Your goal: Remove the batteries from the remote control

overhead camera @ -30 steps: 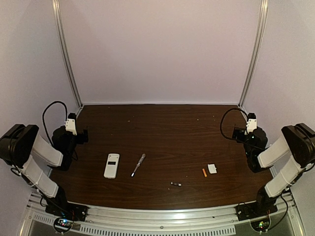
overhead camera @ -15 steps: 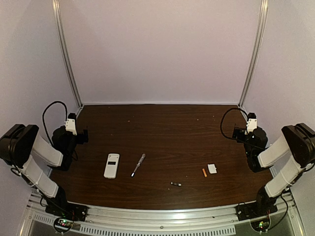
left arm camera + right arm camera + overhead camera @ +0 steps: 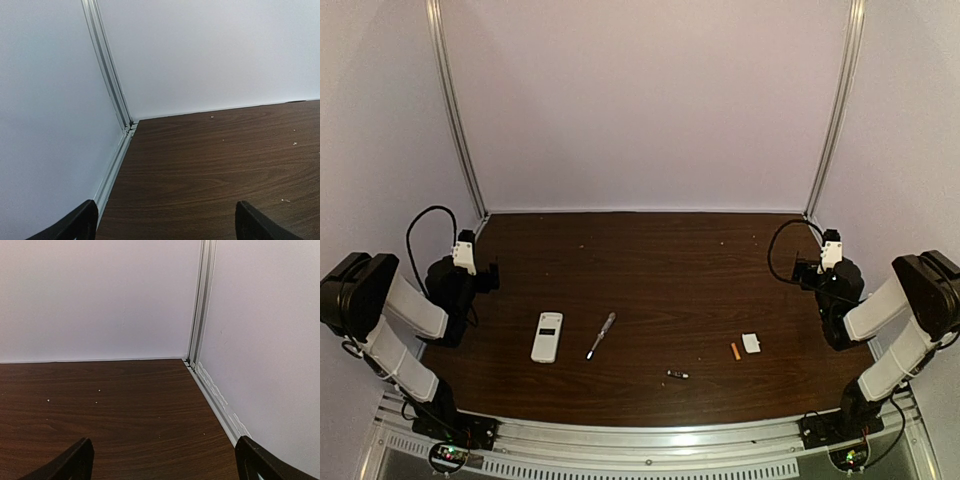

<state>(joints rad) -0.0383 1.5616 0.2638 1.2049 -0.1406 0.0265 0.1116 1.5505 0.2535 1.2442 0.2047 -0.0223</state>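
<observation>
Top view, left to right.

Left arm (image 3: 408, 312) is seen folded at the lower left edge of the frame, over the left rim of the dark brown wood-grain table (image 3: 650, 260). Left gripper (image 3: 166, 227): jaws spread wide, nothing gripped. In the left wrist view, only bare tabletop and the back-left corner with its aluminium corner post (image 3: 107, 75) are framed above the two black fingertips (image 3: 80, 222).

The small flat white rectangular remote control (image 3: 547, 337) is found lower left of centre. It is laid flat on the table, plain back up, with the dark rectangular recess toward its far end, well apart from both grippers. Just right of it, not touching, a long thin silvery screwdriver (image 3: 601, 335) is laid at a slant.

Right of centre and lower in the frame, a tiny dark cylinder (image 3: 677, 374) is seen lying on the wood. It is likely a battery, but too small to be confirmed.

Further right, the slim orange battery (image 3: 735, 351) is laid on the table, well apart from the remote control. A small flat white square piece (image 3: 751, 343) is placed just beside it on the right; whether they touch cannot be told.

Right arm (image 3: 880, 310) is seen folded at the lower right edge. Right gripper (image 3: 168, 464): jaws released, fully apart, nothing held. Only bare tabletop and the back-right corner are shown in the right wrist view.
</observation>
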